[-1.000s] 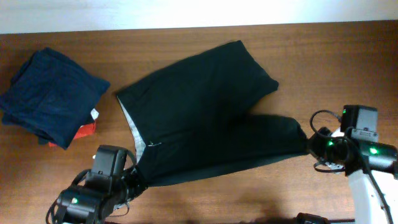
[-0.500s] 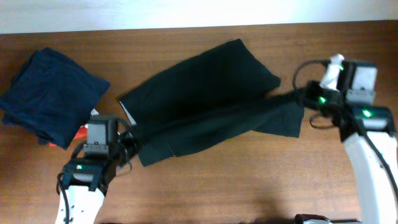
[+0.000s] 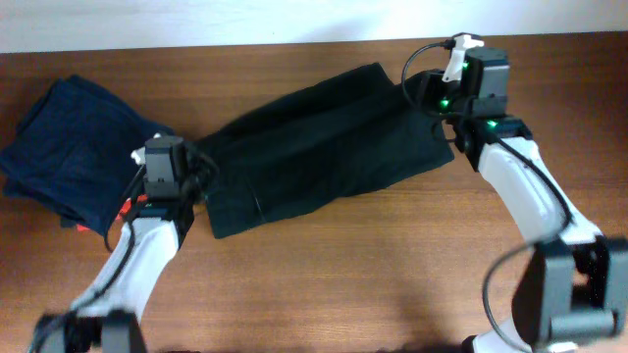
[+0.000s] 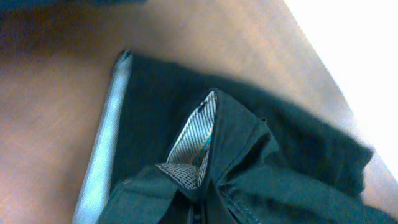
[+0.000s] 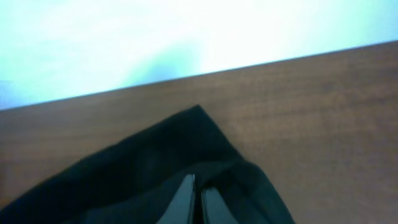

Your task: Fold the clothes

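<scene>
left fingers [image 4: 202, 208]: pressed together on a bunched fold of the black shorts [image 3: 324, 147] at the waistband end. fabric rises in a peak towards the fingertips, and the striped pale lining [image 4: 189, 140] is turned outward. the grey waistband edge [image 4: 102, 149] lies flat on the worktop [image 3: 392, 265] to the left of the pinch.

right fingers [image 5: 194, 198]: drawn nearly together with only a thin dark slit between, and black cloth gathered around the tips. it reads as a pinch on the leg end.

shorts doubled over lengthwise, spanning between the two grips, with the far corner [image 5: 198, 111] just ahead of the right fingers.

navy garments [image 3: 78, 147] heaped at far left, just beside the left arm.
</scene>
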Controlling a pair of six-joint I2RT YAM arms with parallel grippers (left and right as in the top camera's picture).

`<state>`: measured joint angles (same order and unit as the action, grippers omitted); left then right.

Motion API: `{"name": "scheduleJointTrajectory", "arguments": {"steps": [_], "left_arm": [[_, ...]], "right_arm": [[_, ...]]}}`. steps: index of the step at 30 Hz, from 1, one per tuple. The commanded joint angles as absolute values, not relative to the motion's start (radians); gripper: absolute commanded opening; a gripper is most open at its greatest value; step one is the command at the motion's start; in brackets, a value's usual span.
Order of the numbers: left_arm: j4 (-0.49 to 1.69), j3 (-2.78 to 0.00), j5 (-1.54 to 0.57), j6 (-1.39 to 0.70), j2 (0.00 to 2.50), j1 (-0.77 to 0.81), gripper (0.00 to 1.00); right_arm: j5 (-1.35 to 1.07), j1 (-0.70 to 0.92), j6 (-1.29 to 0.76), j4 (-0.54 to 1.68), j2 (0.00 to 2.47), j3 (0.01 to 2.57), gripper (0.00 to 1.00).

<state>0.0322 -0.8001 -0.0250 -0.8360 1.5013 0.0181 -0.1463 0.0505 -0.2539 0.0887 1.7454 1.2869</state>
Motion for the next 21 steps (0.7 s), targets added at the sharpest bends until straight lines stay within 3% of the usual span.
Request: {"name": "scheduleJointTrajectory", "arguments": {"steps": [1,5,7,8,9,11,12,13,16,18,21], "left_arm": [[-0.133,-0.811,0.008,-0.844,1.639,0.01,0.01],[-0.29,-0.811,0.008,-0.844,1.753,0.01,0.01],[-0.352,-0.811,0.017,-0.844,1.786,0.01,0.01],[-0.36,-0.811,0.025,-0.844,1.789,0.009,0.13],[-0.369,-0.811,0.026,-0.844,1.789,0.005,0.33],[-0.384,-0.811,0.008,-0.844,1.789,-0.006,0.75],[-0.388,-0.811,-0.019,-0.844,1.789,-0.017,0.87],[-0.388,-0.811,-0.059,-0.844,1.789,-0.03,0.99],[-0.364,-0.811,-0.206,-0.844,1.789,-0.062,0.99],[-0.33,-0.811,-0.303,-0.843,1.789,-0.073,0.99],[-0.244,-0.811,-0.4,-0.795,1.789,-0.067,0.99]], "right_arm": [[-0.124,0.061,-0.244,-0.001,1.852,1.304,0.04],[-0.124,0.076,-0.244,-0.155,1.938,1.304,0.04],[-0.124,0.093,-0.248,-0.276,1.975,1.304,0.15],[-0.124,0.1,-0.247,-0.313,1.987,1.304,0.37],[-0.122,0.105,-0.247,-0.323,1.989,1.304,0.61],[-0.12,0.103,-0.247,-0.307,1.991,1.304,0.79],[-0.119,0.096,-0.247,-0.276,1.99,1.304,0.9],[-0.119,0.084,-0.247,-0.232,1.99,1.304,0.89],[-0.12,0.035,-0.247,-0.031,1.99,1.304,0.9],[-0.12,0.001,-0.247,0.082,1.99,1.304,1.0],[-0.122,-0.054,-0.247,0.228,1.99,1.304,0.99]]}}
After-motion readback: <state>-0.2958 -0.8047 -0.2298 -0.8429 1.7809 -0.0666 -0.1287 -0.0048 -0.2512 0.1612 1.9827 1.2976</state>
